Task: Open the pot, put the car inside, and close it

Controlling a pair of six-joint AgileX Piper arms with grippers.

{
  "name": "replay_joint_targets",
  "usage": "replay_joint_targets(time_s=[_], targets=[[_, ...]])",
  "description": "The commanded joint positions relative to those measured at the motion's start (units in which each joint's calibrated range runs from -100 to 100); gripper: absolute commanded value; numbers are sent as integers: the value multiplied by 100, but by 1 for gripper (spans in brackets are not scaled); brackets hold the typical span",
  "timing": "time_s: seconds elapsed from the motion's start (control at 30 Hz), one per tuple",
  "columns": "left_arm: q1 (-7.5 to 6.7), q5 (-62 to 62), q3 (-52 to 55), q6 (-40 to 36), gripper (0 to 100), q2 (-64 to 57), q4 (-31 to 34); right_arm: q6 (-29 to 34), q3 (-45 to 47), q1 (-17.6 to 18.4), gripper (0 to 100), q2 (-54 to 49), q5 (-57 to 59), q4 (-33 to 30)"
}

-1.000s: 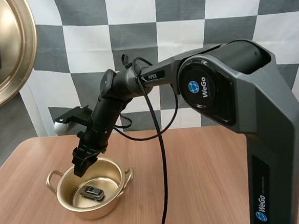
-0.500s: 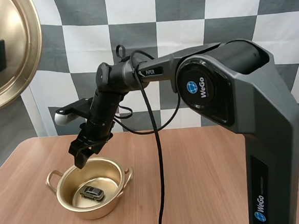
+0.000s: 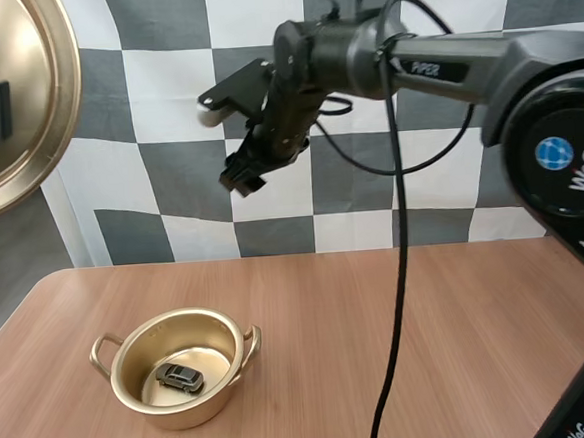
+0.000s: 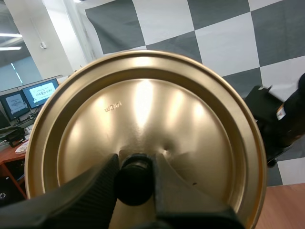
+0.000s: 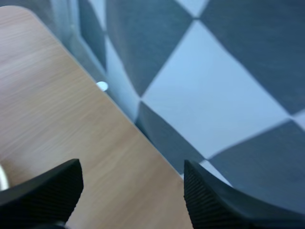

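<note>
A gold pot [image 3: 177,370] stands open on the wooden table at the left, and a small grey toy car [image 3: 181,377] lies on its bottom. The gold lid [image 3: 18,98] hangs high at the far left. My left gripper [image 4: 136,183] is shut on the lid's black knob [image 4: 135,179], with the lid [image 4: 143,119] turned face-on to that wrist camera. High over the table's back edge, well above and to the right of the pot, my right gripper [image 3: 241,174] holds nothing. Its fingers [image 5: 43,191] stand wide apart in the right wrist view.
The wooden table [image 3: 402,352] runs to the right of the pot. My right arm's large grey base [image 3: 569,160] fills the right side. The table's far edge [image 5: 119,114] passes under the right gripper.
My right gripper has risen from just above the pot's rim and swung up and to the right, away from the pot. Car, pot and lid have stayed put.
</note>
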Motion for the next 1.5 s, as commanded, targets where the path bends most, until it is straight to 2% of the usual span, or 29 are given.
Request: replay_joint_targets(time_s=[0.0,0.2,0.33,0.63,0.9,1.07,1.47], targets=[[0,3,3,-4,0,26,92,-3,0,-719,100,-426,219,292],[0,3,412,-15,0,188,115,-89,0,-1579,100,-1145,1063,1363],[0,3,750,-23,0,350,115,-254,0,-1802,100,-1724,1736,1795],[0,3,886,-101,0,697,43,-264,0,-1819,100,-3107,2447,2059],[0,3,901,-101,0,1661,-607,-264,0,-1819,100,-4289,2768,2137],[0,3,1231,-62,0,2232,-781,-264,25,-1819,100,-4561,2768,2137],[0,3,3050,-49,0,2821,-770,-264,81,-1819,100,-4700,2768,2171]])
